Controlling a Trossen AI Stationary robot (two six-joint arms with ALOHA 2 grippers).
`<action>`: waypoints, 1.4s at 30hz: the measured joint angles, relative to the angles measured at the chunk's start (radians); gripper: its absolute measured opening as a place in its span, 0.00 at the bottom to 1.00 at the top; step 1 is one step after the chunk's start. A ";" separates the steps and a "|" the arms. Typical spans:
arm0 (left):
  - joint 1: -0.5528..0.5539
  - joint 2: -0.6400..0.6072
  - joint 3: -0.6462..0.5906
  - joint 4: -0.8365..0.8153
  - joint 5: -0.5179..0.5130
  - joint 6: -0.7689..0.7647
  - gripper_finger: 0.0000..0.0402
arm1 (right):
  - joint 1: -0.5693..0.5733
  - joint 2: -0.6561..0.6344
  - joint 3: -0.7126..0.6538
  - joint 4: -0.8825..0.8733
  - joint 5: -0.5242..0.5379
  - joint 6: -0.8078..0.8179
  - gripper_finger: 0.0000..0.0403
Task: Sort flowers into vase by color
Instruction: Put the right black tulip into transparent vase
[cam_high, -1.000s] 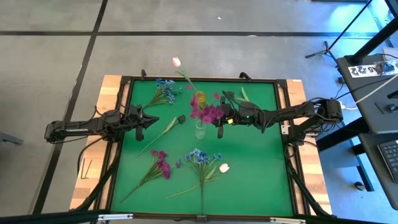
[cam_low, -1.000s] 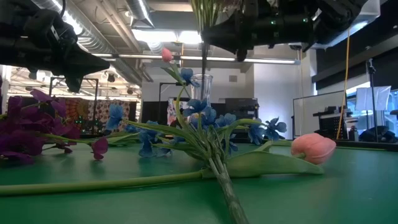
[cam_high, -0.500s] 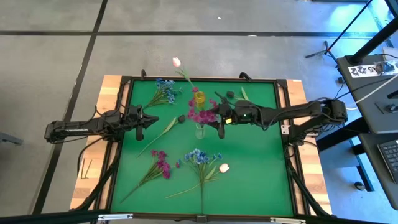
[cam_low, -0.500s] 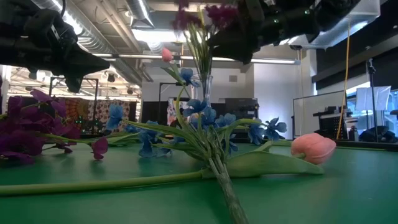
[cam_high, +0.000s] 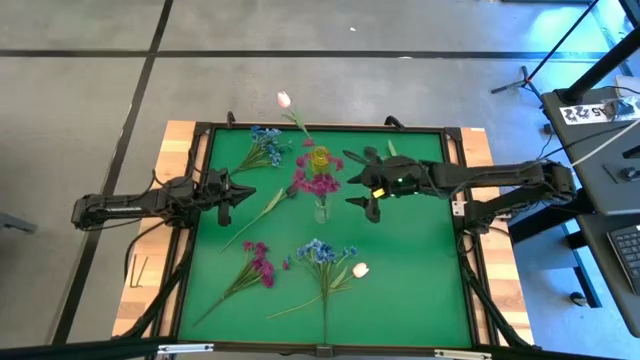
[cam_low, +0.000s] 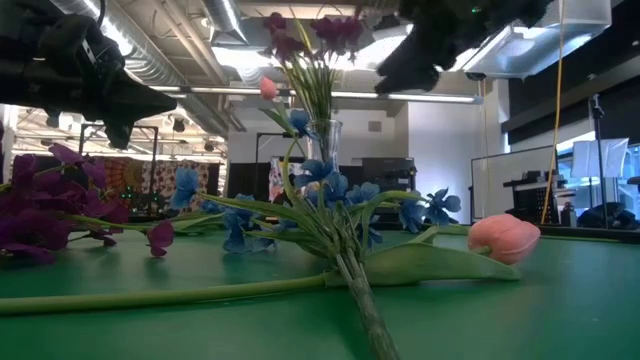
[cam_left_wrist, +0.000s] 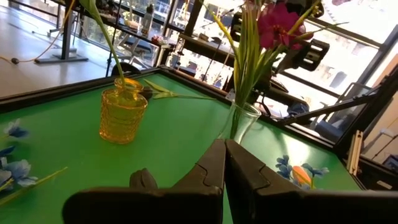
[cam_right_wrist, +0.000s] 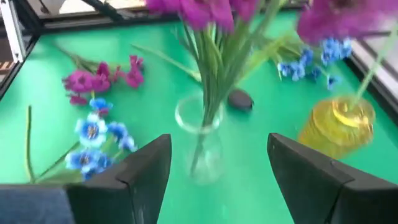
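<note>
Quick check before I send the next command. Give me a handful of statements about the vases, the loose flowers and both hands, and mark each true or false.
1. The magenta spray stands in the clear vase. True.
2. The right hand is clamped on that spray's stems. False: its fingers are open and apart from the spray, beside the vase.
3. The yellow vase is empty. False: a tulip stem rises from it.
4. A second magenta spray lies on the green mat. True.
5. The left hand holds a blue spray. False: it is shut on nothing, hanging over the mat's left part.
6. A pink tulip lies beside a blue spray. True.
</note>
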 joint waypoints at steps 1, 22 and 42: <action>0.000 0.000 0.000 0.000 -0.001 0.000 0.00 | 0.000 -0.017 0.000 -0.041 0.019 0.003 0.66; 0.000 0.000 0.000 -0.001 0.000 0.001 0.00 | -0.470 -0.045 -0.164 -0.437 0.196 0.268 0.66; 0.000 0.000 0.000 -0.002 0.001 -0.001 0.00 | -0.677 0.270 -0.176 -0.250 0.126 0.085 0.66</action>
